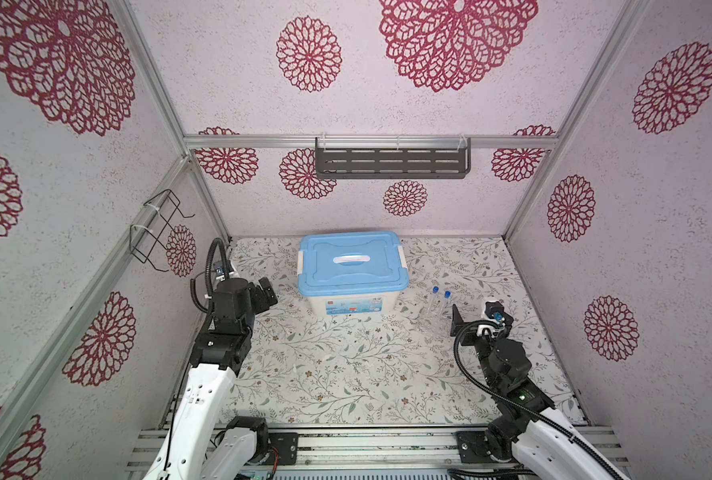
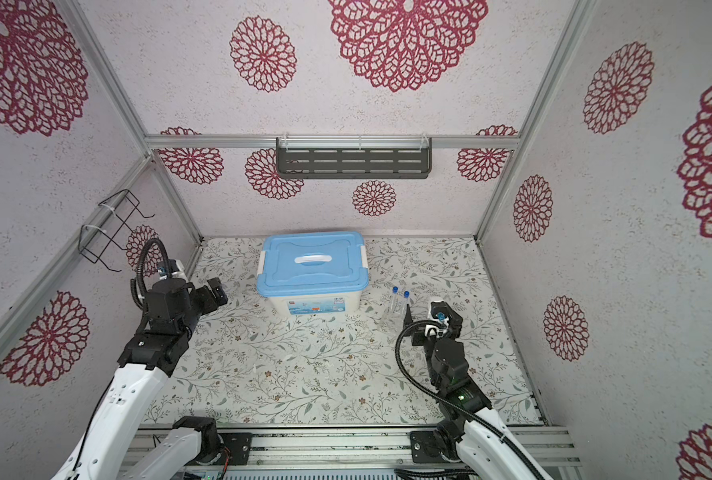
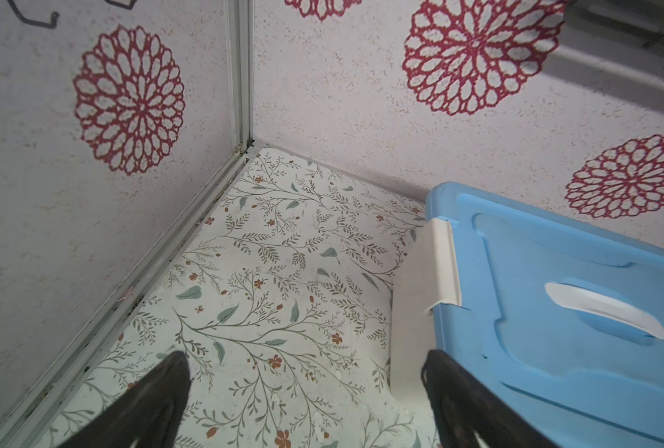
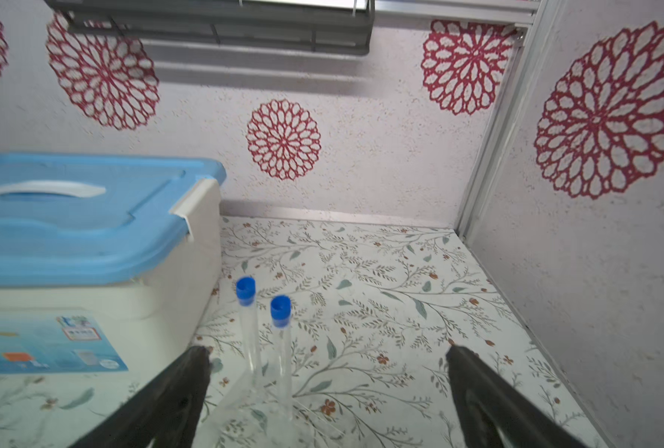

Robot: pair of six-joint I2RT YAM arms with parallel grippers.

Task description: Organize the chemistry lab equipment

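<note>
Plainly, the right gripper (image 4: pixel 328 349) is spread wide and holds nothing. It hangs just in front of the two tubes (image 4: pixel 281 349). They stand upright, side by side and apart, their lower ends in the clear rack (image 4: pixel 245 411). The rack sits right of the middle of the surface (image 1: pixel 346 374), nearer the back edge than the front, just beside the bin (image 1: pixel 346 305). The left gripper (image 3: pixel 305 355) is also spread and empty, high over the left side of the surface, beside the bin's left end.

By my reading the task is near its end, or done. Both tubes are racked, the bin's lid is on, and I can make out no other lab piece lying loose. Whether more pieces are inside the bin cannot be told.

The right wrist view gives the rack's outline and the tubes seated in it. In both top views the rack almost vanishes against the leafy pattern, and mainly the blue caps (image 2: pixel 400 291) mark the spot. The left wrist view shows the bin's left latch (image 3: pixel 444 263) folded over the lid's edge. Only the top views show both arms at once.
</note>
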